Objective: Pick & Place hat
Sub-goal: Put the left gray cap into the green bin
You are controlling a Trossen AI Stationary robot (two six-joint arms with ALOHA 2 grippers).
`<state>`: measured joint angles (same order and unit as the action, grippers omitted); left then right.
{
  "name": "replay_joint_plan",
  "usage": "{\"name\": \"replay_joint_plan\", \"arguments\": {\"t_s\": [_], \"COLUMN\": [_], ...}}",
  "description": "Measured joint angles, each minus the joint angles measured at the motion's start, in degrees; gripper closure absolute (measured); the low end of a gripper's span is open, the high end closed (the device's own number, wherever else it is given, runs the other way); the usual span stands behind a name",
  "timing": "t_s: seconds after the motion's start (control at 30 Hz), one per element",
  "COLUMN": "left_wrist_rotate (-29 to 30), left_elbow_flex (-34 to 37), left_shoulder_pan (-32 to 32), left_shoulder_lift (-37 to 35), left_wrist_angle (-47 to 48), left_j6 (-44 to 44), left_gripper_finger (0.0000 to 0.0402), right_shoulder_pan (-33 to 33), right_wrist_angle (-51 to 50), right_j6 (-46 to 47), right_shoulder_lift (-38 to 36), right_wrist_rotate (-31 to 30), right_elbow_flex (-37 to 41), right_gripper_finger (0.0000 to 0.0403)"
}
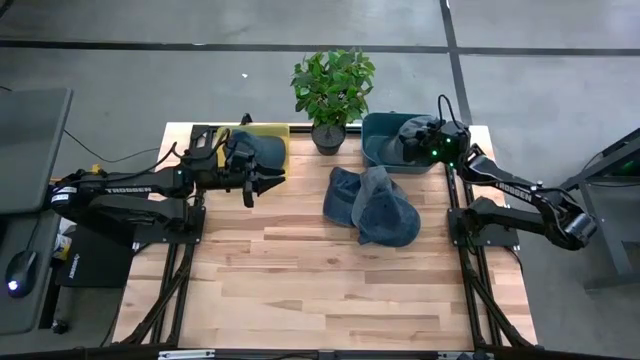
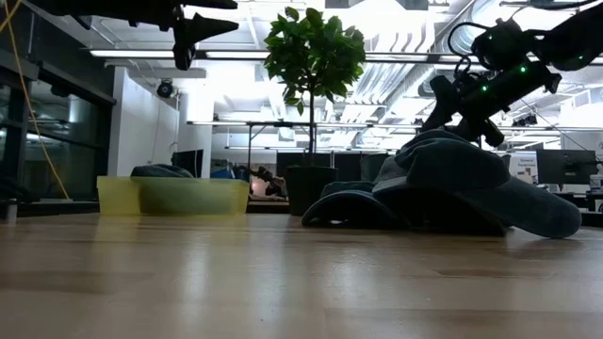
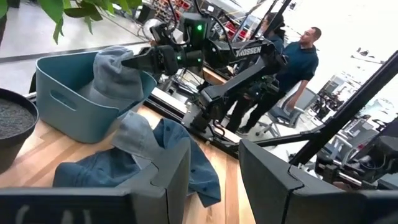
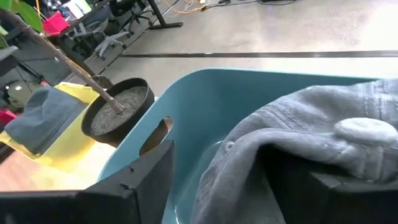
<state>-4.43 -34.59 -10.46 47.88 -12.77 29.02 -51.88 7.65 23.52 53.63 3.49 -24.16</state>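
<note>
A grey hat [image 4: 311, 124] lies in the teal bin [image 1: 375, 150] at the table's far right, draped against its wall. My right gripper [image 4: 239, 168] stands open over the bin with the hat's crown between its fingers. Two blue-grey hats [image 1: 375, 205] lie overlapping on the table's middle, one partly on the other. Another blue-grey hat [image 1: 250, 150] sits in the yellow bin [image 1: 272, 135] at the far left. My left gripper [image 3: 214, 149] hovers open and empty, level, high above the table beside the yellow bin. My right gripper comes at the grey hat slanting down from the table's right side. The hat's cloth [image 4: 292, 146] lies over and against one finger [image 4: 336, 193]; the other finger [image 4: 146, 180] stands apart from it. The hat rests in the teal bin, slack.
A potted plant [image 1: 332, 85] stands at the far edge between the two bins. The near half of the wooden table [image 1: 320, 290] holds nothing. People [image 3: 305, 56] stand in the room beyond the table's right side.
</note>
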Motion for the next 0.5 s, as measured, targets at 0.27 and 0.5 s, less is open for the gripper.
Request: {"name": "replay_joint_plan", "arguments": {"t_s": [0.27,0.5], "left_wrist_rotate": [-0.09,-0.17], "left_elbow_flex": [0.0,0.0], "left_shoulder_pan": [0.0,0.0], "left_shoulder_lift": [0.02,0.01], "left_wrist_angle": [1.49,2.73], "left_j6": [1.56,2.8], "left_gripper_finger": [0.0266,0.0266], "right_shoulder_pan": [0.01,0.0], "right_wrist_angle": [-12.75,-26.37], "right_j6": [-3.58,-3.13], "right_shoulder_lift": [0.0,-0.03], "right_wrist_rotate": [-1.08,-8.8], "right_elbow_flex": [-6.48,-12.39], "right_gripper_finger": [0.0151,0.015]}}
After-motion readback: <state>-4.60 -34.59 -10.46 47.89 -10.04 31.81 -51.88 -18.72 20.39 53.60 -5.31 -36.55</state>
